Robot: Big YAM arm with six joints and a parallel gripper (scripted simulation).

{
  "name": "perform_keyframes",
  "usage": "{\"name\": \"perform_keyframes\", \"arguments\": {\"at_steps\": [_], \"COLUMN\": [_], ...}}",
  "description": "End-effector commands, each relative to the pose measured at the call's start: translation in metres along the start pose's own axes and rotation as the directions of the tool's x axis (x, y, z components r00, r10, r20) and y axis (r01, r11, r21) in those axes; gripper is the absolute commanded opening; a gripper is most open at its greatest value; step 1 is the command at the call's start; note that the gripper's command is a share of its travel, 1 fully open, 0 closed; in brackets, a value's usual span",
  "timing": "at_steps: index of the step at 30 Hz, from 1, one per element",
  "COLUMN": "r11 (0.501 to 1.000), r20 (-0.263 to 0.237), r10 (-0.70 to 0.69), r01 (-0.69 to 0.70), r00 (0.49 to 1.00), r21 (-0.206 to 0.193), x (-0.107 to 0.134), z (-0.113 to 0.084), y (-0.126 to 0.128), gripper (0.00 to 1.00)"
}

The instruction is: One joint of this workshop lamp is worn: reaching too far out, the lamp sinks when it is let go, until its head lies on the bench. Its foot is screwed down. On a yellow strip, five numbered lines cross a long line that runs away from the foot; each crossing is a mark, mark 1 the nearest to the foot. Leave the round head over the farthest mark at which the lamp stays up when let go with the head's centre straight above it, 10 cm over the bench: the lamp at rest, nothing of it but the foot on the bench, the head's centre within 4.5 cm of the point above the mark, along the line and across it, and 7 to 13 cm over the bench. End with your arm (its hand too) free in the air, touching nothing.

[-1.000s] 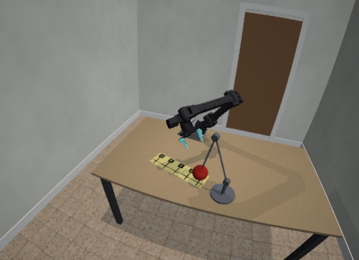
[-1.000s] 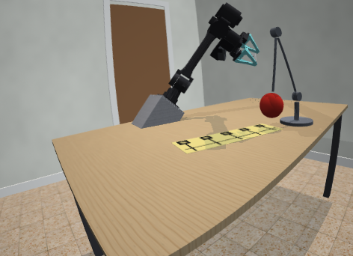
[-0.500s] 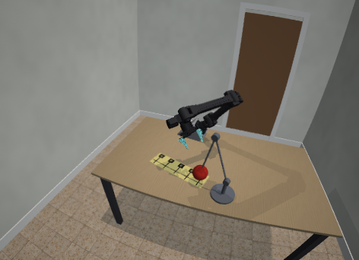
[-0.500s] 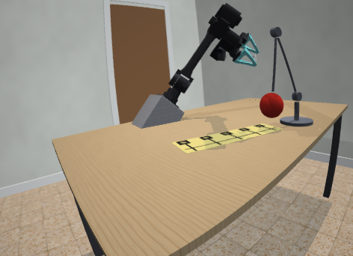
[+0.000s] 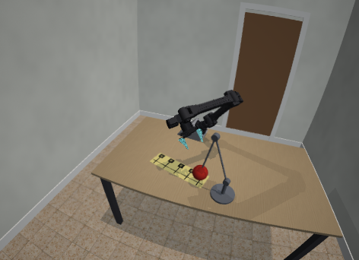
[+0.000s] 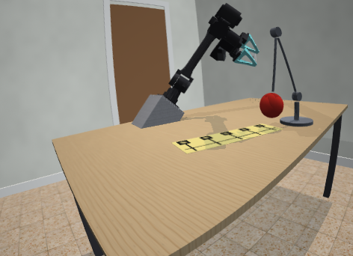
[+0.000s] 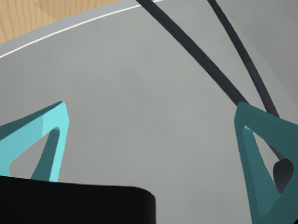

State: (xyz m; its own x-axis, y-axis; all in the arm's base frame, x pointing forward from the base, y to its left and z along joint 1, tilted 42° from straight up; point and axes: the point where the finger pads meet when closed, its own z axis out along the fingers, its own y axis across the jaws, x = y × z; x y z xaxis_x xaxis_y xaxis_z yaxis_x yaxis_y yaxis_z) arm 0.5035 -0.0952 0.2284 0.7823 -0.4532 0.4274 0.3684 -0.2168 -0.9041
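The lamp stands on its grey round foot point(image 5: 223, 194) at the near side of the bench. Its two thin arms rise to an elbow joint point(image 5: 216, 137) and come down to the red round head point(image 5: 200, 172). My gripper point(image 5: 190, 139) is open and empty, high in the air beside the lamp's elbow, apart from the lamp. Its teal fingers show in the exterior view point(image 6: 247, 51).
My arm's grey wedge base point(image 6: 158, 111) sits at the far side of the bench. A brown door point(image 5: 264, 72) is in the wall behind. The strip's far marks point(image 6: 194, 142) lie away from the lamp foot point(image 6: 296, 120).
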Motion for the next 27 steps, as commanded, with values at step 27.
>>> {"name": "perform_keyframes", "arguments": {"at_steps": [27], "r11": [0.998], "r20": [0.0], "r10": [0.056], "r01": [-0.056], "r00": [0.998], "r21": [-0.016], "x": [0.003], "z": [-0.002], "y": [-0.002], "gripper": [1.0]}}
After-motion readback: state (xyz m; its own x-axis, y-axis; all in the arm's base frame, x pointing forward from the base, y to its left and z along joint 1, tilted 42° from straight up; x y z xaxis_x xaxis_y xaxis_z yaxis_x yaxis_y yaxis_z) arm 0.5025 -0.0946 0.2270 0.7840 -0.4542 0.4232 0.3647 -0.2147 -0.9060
